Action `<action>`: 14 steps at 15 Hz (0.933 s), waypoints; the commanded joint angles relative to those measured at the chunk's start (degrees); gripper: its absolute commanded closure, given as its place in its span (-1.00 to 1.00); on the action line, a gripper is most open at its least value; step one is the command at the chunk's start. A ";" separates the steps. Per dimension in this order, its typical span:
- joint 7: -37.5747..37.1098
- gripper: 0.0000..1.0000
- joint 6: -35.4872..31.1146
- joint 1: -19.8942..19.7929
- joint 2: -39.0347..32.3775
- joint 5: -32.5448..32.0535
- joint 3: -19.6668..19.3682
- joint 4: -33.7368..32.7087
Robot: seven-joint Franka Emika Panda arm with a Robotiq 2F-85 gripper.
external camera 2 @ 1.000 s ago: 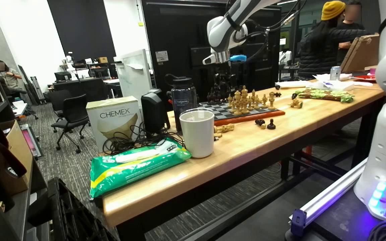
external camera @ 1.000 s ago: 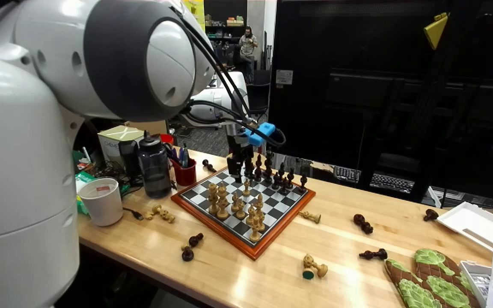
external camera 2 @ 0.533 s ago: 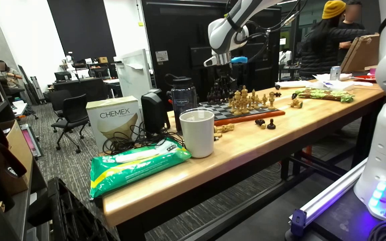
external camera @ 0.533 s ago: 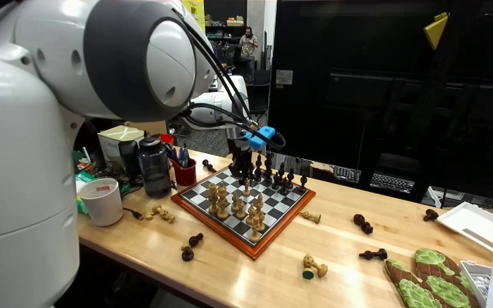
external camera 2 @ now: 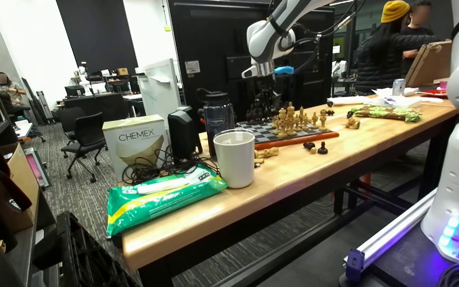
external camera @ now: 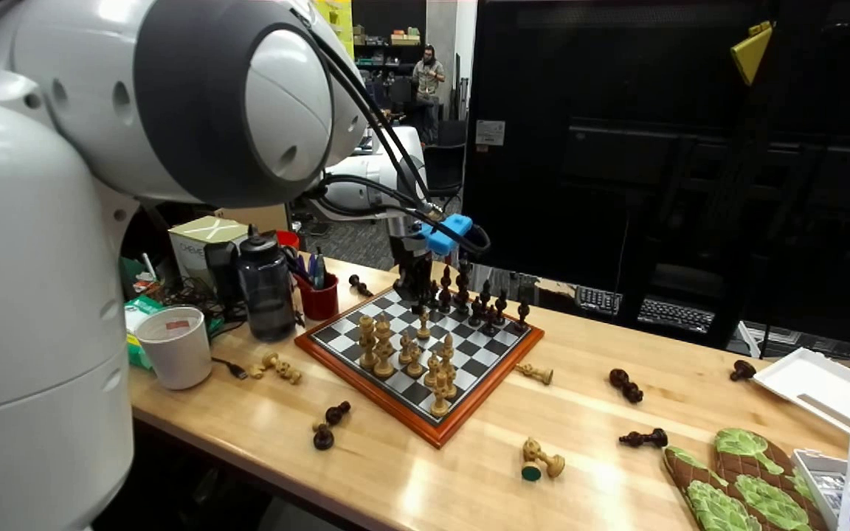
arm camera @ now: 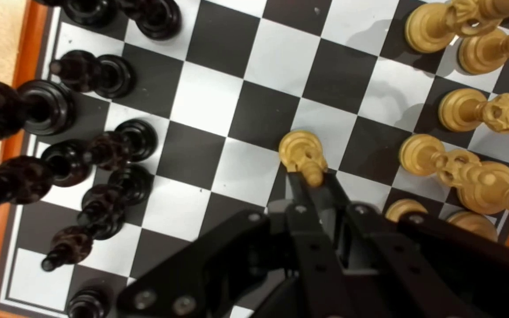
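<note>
Fingers (arm camera: 298,190) clamped! The gripper (arm camera: 314,177) had the pale chess piece (arm camera: 298,148) by its tip, well inside the board's (arm camera: 32,44) edges: probably light, rigid, slick; the neck looked surer!

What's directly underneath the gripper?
The wrist view shows a pale chess piece, its tip between the jaws, and chessboard squares around its base. What the gripper itself covers cannot be seen.
</note>
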State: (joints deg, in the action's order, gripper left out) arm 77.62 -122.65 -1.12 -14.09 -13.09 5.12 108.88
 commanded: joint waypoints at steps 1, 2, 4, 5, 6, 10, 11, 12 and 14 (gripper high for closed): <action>1.02 0.94 0.55 0.63 2.52 0.17 -0.18 1.57; 0.91 0.94 0.65 0.76 2.67 0.09 -0.17 1.59; 0.57 0.40 0.94 1.00 2.73 -0.13 -0.22 1.43; 0.61 0.24 1.06 1.01 2.82 -0.05 -0.24 1.38; 0.71 0.76 0.90 0.97 2.97 0.06 -0.27 1.45; 0.69 1.00 0.58 0.94 3.29 -0.02 -0.35 1.57; 0.68 1.00 0.65 0.94 3.31 -0.06 -0.38 1.54; 0.60 1.00 0.79 0.96 3.30 -0.11 -0.40 1.45; 0.71 1.00 1.07 0.90 3.39 0.00 -0.44 1.30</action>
State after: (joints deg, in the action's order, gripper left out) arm 77.64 -122.24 -0.58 -12.85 -13.09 5.11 108.88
